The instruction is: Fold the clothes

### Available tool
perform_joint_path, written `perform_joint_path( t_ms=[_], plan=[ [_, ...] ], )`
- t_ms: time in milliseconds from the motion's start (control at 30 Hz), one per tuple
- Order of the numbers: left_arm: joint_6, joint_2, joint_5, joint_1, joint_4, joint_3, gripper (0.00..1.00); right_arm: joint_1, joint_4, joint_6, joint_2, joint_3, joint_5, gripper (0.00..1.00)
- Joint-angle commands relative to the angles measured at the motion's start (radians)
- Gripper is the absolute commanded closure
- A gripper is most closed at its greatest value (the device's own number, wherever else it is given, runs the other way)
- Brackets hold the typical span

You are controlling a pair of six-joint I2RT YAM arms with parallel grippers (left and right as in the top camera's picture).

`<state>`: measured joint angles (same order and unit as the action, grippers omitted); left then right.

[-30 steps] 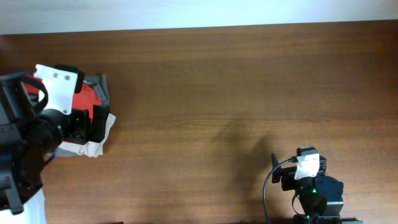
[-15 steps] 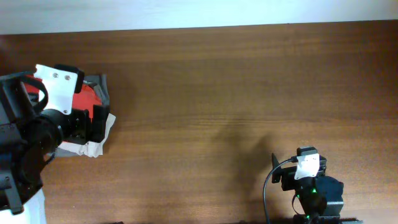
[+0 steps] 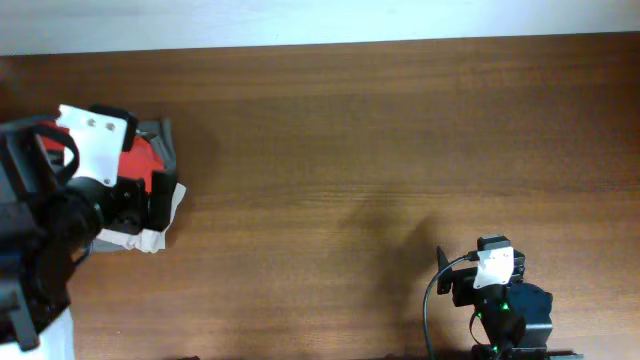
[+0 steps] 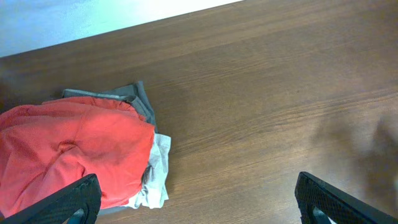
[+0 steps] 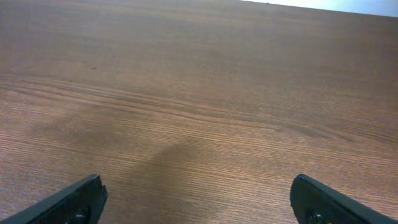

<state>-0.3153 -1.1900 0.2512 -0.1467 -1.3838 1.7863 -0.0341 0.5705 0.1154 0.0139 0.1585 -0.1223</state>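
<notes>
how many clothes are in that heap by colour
red shirt: 1
dark grey cloth: 1
pale cloth: 1
total: 3 showing; anything hidden underneath cannot be counted
</notes>
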Motion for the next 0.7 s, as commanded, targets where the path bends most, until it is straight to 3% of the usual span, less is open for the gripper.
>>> perform_joint_path(
  t_ms=[0,167,500,667],
  plan=[
    [-0.013,0.077,-0.080,0.037,0.003,-0.028,0.00,-0.006,-0.003,0.000,-0.011,-0.007,-0.009,0.01],
    [-0.020,0.222,-0.246,0.123,0.172,-0.219,0.00,-0.006,-0.003,0.000,-0.011,-0.007,-0.009,0.01],
    [-0.010,0.661,-0.161,0.124,0.686,-0.946,0.01,-0.006,-0.003,0.000,-0.011,-0.007,-0.009,0.01],
    [0.077,0.883,-0.161,0.124,0.790,-1.225,0.01,-0.006,-0.003,0.001,-0.011,-0.007,-0.009,0.01]
  ],
)
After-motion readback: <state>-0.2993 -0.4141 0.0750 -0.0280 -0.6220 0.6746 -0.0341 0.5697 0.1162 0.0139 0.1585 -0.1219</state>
